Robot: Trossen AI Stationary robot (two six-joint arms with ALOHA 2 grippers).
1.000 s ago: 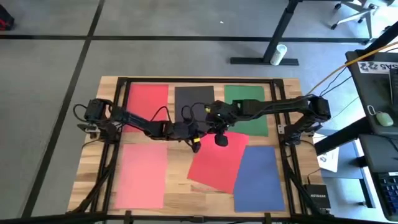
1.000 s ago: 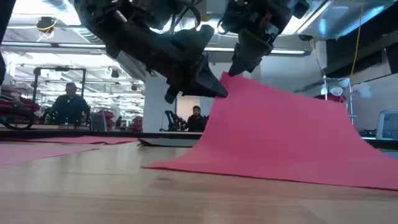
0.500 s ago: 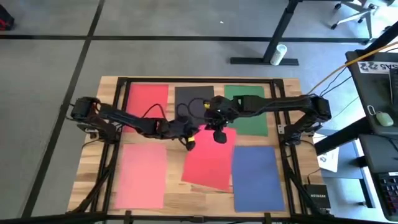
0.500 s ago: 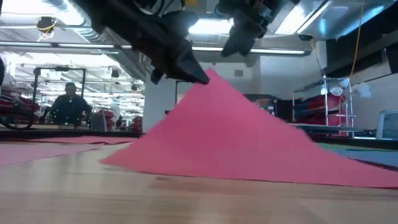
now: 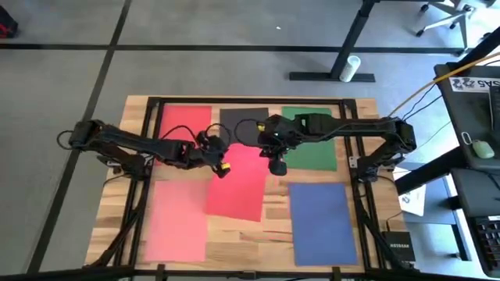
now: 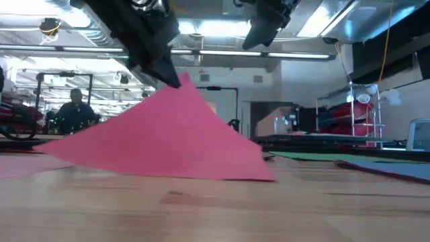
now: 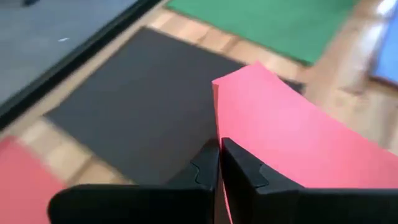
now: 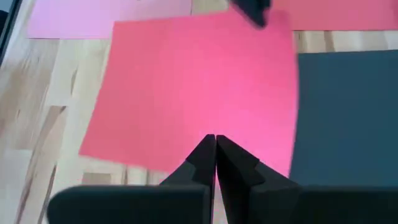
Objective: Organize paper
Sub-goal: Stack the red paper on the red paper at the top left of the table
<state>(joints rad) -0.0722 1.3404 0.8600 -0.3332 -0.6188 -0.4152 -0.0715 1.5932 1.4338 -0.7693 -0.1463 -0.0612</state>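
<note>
Five sheets of paper lie flat on the wooden table: red (image 5: 185, 125), black (image 5: 242, 123) and green (image 5: 314, 150) along the far side, pink (image 5: 178, 220) and blue (image 5: 320, 224) along the near side. A sixth, pinkish-red sheet (image 5: 239, 186) sits in the middle with its far left part raised, and my left gripper (image 5: 222, 167) is shut on it. My right gripper (image 5: 276, 167) hovers shut above that sheet's far right part. In the low view it hangs clear of the paper (image 6: 254, 40). My left gripper pinches the pinkish-red sheet's left edge (image 7: 217, 134), a little short of its far left corner (image 7: 215, 82), between its two fingers, in a single layer. The fingers come from the table's left, slanting down. The held part stands raised in a peak (image 6: 183, 81); the near part lies on the table.
A black frame (image 5: 234, 100) runs round the table's far side and both ends. Bare wood shows between the pink and blue sheets near the front edge (image 5: 250, 246). Beyond the table's right edge are a desk with a mouse (image 5: 482, 148) and a small black box (image 5: 398, 247).
My left gripper has gone toward the table's left edge, dragging the pinkish-red sheet with it. The sheet has slid off the blue sheet and turned nearly square to the table, its peak moving left. My right gripper has come off the sheet's raised part and now stands above it.
</note>
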